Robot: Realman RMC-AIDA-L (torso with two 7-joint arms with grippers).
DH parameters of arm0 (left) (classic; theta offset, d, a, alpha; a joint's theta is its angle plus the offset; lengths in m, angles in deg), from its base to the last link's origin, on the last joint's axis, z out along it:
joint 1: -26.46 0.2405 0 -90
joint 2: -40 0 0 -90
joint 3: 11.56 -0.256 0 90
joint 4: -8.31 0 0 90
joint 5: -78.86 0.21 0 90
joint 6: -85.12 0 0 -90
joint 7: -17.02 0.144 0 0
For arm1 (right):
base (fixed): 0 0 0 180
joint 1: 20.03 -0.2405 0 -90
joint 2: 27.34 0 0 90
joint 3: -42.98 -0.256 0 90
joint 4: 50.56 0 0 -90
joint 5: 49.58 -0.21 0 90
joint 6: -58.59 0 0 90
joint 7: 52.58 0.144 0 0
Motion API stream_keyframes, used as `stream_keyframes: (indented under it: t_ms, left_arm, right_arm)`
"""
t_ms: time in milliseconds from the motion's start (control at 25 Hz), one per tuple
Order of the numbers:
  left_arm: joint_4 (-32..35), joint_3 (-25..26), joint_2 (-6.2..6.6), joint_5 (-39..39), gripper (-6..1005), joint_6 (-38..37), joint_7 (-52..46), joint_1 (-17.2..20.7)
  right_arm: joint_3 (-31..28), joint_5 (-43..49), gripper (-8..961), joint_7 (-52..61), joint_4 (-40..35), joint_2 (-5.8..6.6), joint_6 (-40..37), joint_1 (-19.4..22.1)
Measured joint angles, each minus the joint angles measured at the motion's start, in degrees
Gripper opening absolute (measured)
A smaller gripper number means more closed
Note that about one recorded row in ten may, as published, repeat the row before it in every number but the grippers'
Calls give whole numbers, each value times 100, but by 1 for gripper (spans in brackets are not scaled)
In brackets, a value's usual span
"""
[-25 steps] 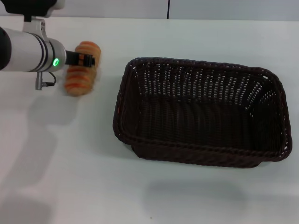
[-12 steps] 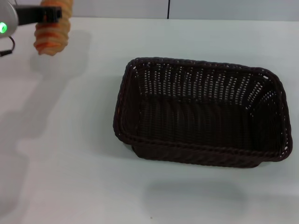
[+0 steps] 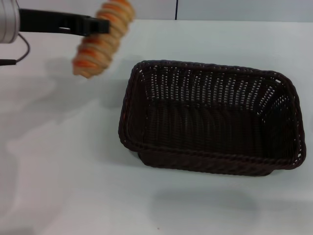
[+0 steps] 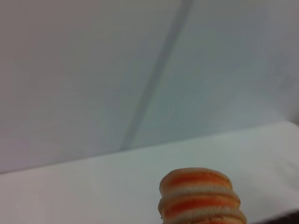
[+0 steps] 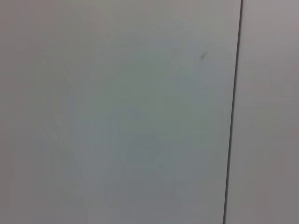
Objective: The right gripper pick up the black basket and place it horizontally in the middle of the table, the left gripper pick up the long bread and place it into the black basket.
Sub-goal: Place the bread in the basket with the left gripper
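My left gripper (image 3: 100,25) is shut on the long bread (image 3: 100,41), an orange-tan loaf with cream ridges. It holds the loaf tilted in the air above the white table (image 3: 63,161), left of the black basket (image 3: 210,115). The bread's end also shows in the left wrist view (image 4: 201,196). The large dark woven basket lies lengthwise in the middle-right of the table and is empty. The right gripper is out of view; its wrist view shows only a plain wall.
The table's far edge meets a grey wall (image 3: 220,9) at the top of the head view. Bare white tabletop lies left of and in front of the basket.
My left gripper lifted the long bread off the table, swung up and left, and now has moved right toward the basket with the loaf tilted. The basket has not moved.
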Motion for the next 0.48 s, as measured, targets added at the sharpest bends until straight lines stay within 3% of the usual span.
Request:
stream_keyframes:
  t_ms: [240,320,480]
  left_arm:
    - [-7,39,0,-200,238,257,81,-66]
    - [34,10,0,-1208,222,971,237,-292]
    - [323,-260,-23,-1483,186,937,337,-375]
  right_arm:
    - [-5,0,328,0,-9,0,14,-52]
    - [-6,0,328,0,-13,0,16,-65]
    - [-6,0,329,0,-35,0,17,-90]
